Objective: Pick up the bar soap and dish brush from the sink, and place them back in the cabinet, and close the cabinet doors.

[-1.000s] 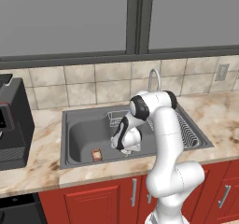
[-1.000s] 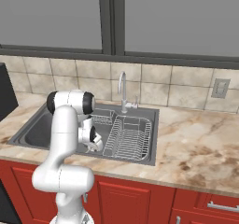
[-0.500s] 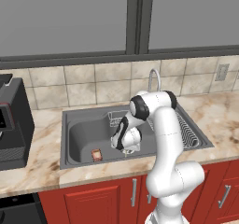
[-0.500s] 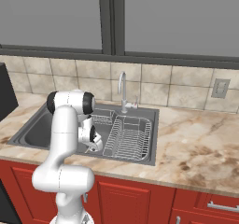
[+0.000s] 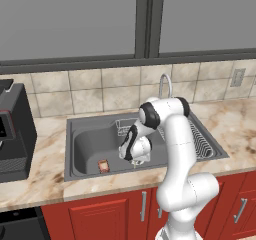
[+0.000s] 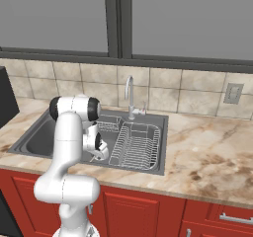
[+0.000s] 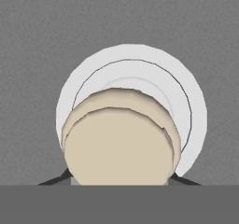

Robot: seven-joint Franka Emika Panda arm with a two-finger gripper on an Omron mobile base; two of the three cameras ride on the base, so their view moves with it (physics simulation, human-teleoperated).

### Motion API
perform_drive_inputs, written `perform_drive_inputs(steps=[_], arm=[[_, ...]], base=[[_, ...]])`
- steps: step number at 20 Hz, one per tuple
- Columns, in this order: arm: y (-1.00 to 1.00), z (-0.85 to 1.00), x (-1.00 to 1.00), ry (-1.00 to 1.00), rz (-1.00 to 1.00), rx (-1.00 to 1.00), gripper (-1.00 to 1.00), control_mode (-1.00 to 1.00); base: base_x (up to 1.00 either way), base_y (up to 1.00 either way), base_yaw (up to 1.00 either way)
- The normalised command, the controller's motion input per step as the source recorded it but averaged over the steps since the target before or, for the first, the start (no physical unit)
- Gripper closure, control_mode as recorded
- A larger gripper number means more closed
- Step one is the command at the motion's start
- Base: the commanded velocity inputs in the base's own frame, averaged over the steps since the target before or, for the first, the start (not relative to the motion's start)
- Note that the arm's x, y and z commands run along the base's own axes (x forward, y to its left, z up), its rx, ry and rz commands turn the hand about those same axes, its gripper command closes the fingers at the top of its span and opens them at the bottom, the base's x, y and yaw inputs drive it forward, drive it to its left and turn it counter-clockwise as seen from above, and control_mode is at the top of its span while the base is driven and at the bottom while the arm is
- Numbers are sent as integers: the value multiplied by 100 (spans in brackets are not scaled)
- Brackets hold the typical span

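The bar soap [image 5: 103, 166] is lying flat on the sink [image 5: 85, 146] floor, close to the front wall and towards the left end. The gripper [image 5: 134, 162] is reaching down into the basin, right of the soap, its jaws closing on a tan round-ended handle, the dish brush [image 7: 119, 141], seen end-on over the white drain ring [image 7: 196, 106].
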Motion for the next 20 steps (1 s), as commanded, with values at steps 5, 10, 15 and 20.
perform_drive_inputs(steps=[5, 10, 15, 20], arm=[[-3, 25, 0, -1, 0, 0, 100, -100], [-5, 40, 0, -1, 0, 0, 100, -100], [-5, 44, 0, 0, 0, 0, 100, -100], [0, 46, 0, -2, 2, 0, 100, -100]], base=[[0, 0, 0], [0, 0, 0], [0, 0, 0], [0, 0, 0]])
